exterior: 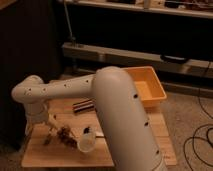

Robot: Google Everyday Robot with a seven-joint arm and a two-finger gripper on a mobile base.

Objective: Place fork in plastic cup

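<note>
Gripper (42, 126) hangs low over the left end of the wooden table (60, 159), 2 fingers spread wide, nothing in them. Fork (48, 137) lies flat on the table just under and in front of it, next to a dark clump (65, 134). Plastic cup (86, 142) is on its side just right of the clump, mouth toward the camera. Striped block (83, 106) sits further back, orange bin (146, 88) at the far right corner. Dim room: dark rack (130, 52) behind, speckled floor (192, 112), cables (200, 142) on the right.
</note>
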